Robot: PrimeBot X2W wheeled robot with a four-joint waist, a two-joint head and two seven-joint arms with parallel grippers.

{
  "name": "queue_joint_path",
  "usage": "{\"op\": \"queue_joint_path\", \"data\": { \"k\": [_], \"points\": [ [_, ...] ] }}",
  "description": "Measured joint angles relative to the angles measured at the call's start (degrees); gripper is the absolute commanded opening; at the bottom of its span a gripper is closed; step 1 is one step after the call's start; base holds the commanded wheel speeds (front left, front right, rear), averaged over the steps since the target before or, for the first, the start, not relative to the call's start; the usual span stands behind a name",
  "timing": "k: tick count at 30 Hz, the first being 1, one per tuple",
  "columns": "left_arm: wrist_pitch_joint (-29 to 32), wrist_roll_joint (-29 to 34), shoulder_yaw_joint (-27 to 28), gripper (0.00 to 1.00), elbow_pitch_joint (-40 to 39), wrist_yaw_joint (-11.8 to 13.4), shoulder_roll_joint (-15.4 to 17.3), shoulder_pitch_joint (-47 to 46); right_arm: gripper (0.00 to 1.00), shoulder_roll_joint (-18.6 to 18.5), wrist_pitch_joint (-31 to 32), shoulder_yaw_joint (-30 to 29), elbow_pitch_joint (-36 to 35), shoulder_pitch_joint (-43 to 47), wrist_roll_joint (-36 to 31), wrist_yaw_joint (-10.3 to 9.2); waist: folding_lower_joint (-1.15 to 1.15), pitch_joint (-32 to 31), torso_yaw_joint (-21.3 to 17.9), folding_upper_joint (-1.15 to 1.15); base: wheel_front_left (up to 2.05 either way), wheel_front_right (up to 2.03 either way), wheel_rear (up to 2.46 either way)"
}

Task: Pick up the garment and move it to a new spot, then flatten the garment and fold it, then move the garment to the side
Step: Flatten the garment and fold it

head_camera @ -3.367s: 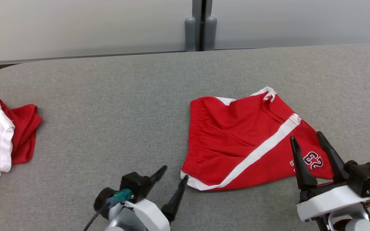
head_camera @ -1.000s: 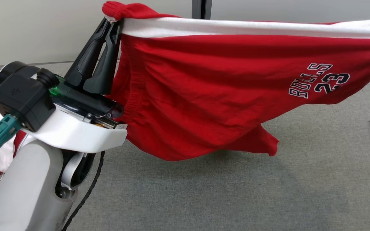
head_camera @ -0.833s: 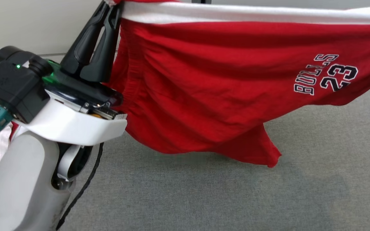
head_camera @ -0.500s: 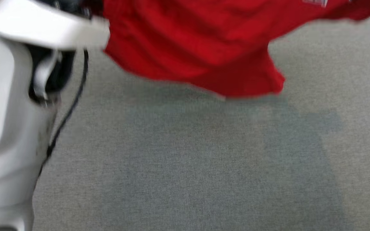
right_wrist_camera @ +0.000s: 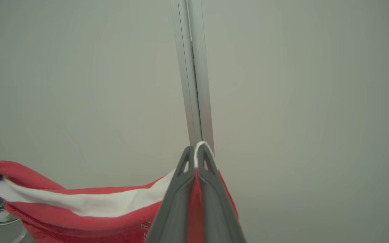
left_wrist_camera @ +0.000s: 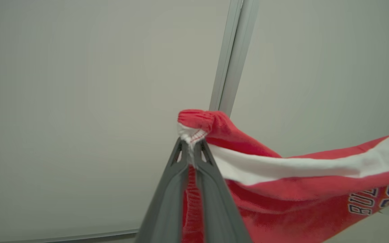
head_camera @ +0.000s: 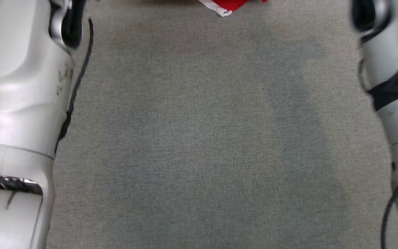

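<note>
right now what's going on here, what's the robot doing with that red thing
The robot holds the red shorts up above the grey table, stretched between its two grippers. The left gripper is shut on one corner, the right gripper on the other end of the white stripe. The head view catches a tip of the cloth at its top edge. Flattening and folding are not yet done.

Left gripper [left_wrist_camera: 191, 148] points forward, about level, jaws pressed together on a bunched corner of the red shorts [left_wrist_camera: 282, 189]; right gripper [right_wrist_camera: 196, 153] points about level too, jaws pinched tight on another edge; the pale left forearm [head_camera: 19, 86] and right forearm [head_camera: 392, 86] stand at the scene's left and right sides.
</note>
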Motion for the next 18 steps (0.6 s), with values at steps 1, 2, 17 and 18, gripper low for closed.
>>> {"op": "queue_joint_path", "data": {
  "k": [1, 2, 17, 18],
  "points": [
    [-0.01, -0.69, 0.24, 0.00, 2.80, -0.15, -0.24, 0.44, 0.00, 0.89, -0.21, 1.09, 2.52, -0.01, 0.49, 0.00, 0.00, 0.19, -0.16, 0.00, 0.00, 0.00, 0.00],
    [-0.29, -1.41, 0.51, 0.00, 5.34, -0.27, -0.49, 1.04, 0.00, 1.63, -0.48, 1.71, 4.87, 0.03, 1.31, 0.01, 0.00, 0.41, -0.31, 0.00, 0.00, 0.00, 0.00],
    [-2.04, -5.24, 1.11, 0.00, 15.34, -2.71, -3.13, 12.88, 0.00, 3.19, -4.17, 12.23, 8.66, 14.23, 12.24, 0.00, 0.00, 1.25, 0.40, 0.00, 0.00, 0.00, 0.00],
    [-2.10, -5.46, 1.71, 0.00, 13.92, -2.72, -3.07, 14.64, 0.00, 2.36, -4.24, 12.25, 6.26, 16.27, 12.25, 0.01, 0.00, 0.79, 0.46, 0.00, 0.00, 0.00, 0.00]
  ]
}}
